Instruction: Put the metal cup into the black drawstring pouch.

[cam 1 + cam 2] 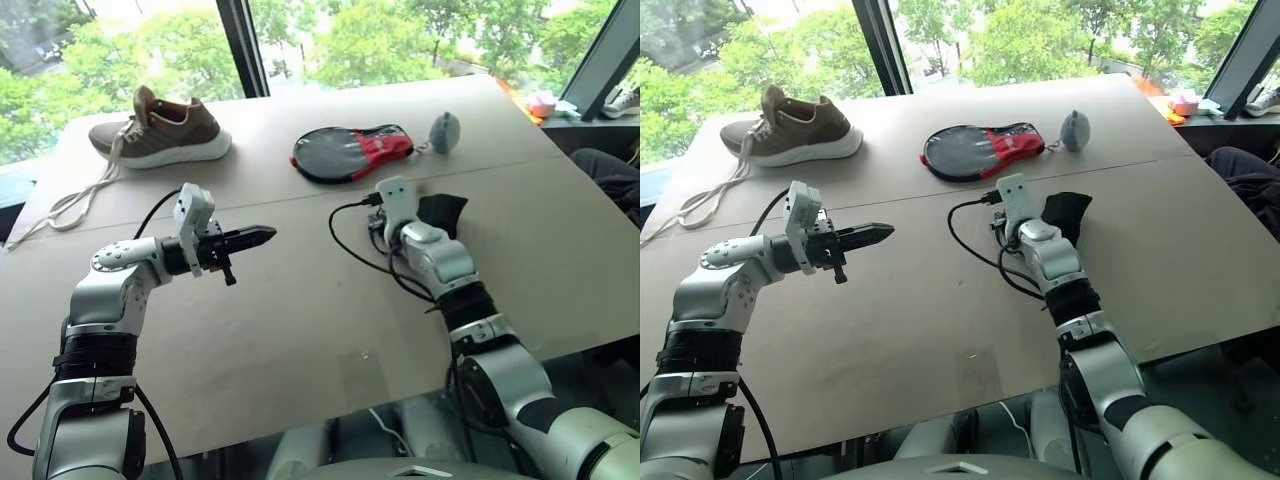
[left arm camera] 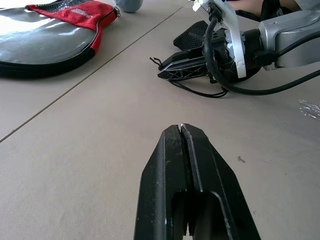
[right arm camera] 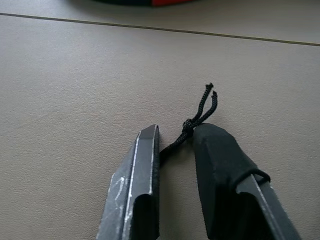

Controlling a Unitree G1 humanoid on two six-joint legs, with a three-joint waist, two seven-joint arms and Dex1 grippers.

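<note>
Black fabric is wrapped over one finger of the right gripper, like that finger has gone into a sleeve. The other finger is bare, and there's a narrow gap between the two, so the jaws aren't closed. A thin black cord with a knot in it runs up through that gap, and its two loose ends stick out just past the fingertips onto the tan table. The gripper is tilted down, right at the tabletop.

From the head cameras, the black drawstring pouch is a dark crumpled lump lying on the table, right up against the front of the right gripper and partly hidden behind the wrist. A black cable loops off that wrist across the board.

The left gripper is off to the left side, well apart from the pouch. It's held above the table and pointing across toward the right arm, with its two fingers pressed flat together and nothing in them.

Farther back there's a black-grey-red racket case lying flat, and a grey fuzzy ball just beside its red end. A brown sneaker sits at the far left corner, with its white laces trailing toward the table edge.
</note>
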